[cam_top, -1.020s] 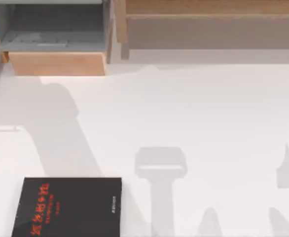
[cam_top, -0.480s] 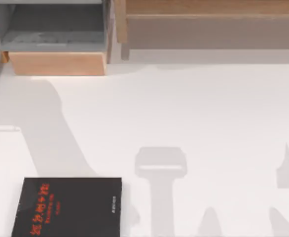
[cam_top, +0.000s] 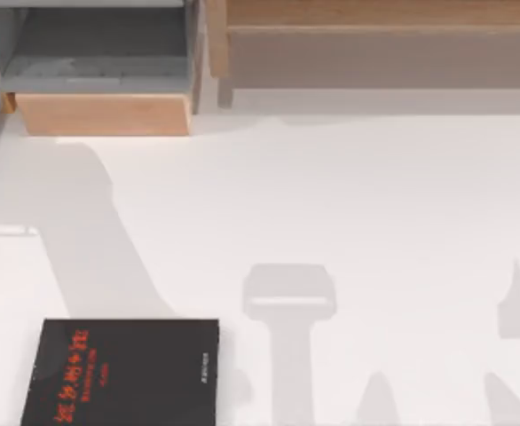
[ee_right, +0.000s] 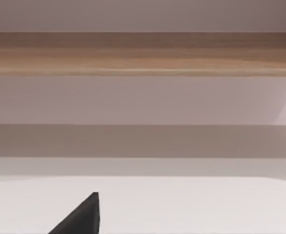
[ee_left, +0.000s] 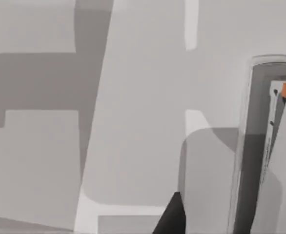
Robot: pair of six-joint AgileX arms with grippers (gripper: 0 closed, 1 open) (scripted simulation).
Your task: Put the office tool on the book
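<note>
1. The book (cam_top: pixel 122 373) lies flat on the white table (cam_top: pixel 375 204) at the top view's lower left; its black cover carries red characters and a small line of white text, and its lower edge runs out of the picture
2. The office tool: a slim, pale strip (cam_top: pixel 7 231) lies at the table's far left edge, well apart from the book (it is too faint to tell for sure that this is the tool)
3. At the table's far left corner stands an open wooden drawer (cam_top: pixel 100 114) with a grey inside; a long wooden shelf (cam_top: pixel 375 35) runs along the far edge to its right
4. Grey shadows of arms fall across the tabletop
5. In the left wrist view, a dark fingertip (ee_left: pixel 171 217) of the left gripper juts in over grey-white surfaces; whether its fingers are apart or together cannot be told
6. In the right wrist view, a dark fingertip (ee_right: pixel 82 217) of the right gripper shows above the white table, facing the wooden shelf (ee_right: pixel 143 53); its fingers' state cannot be told either
</note>
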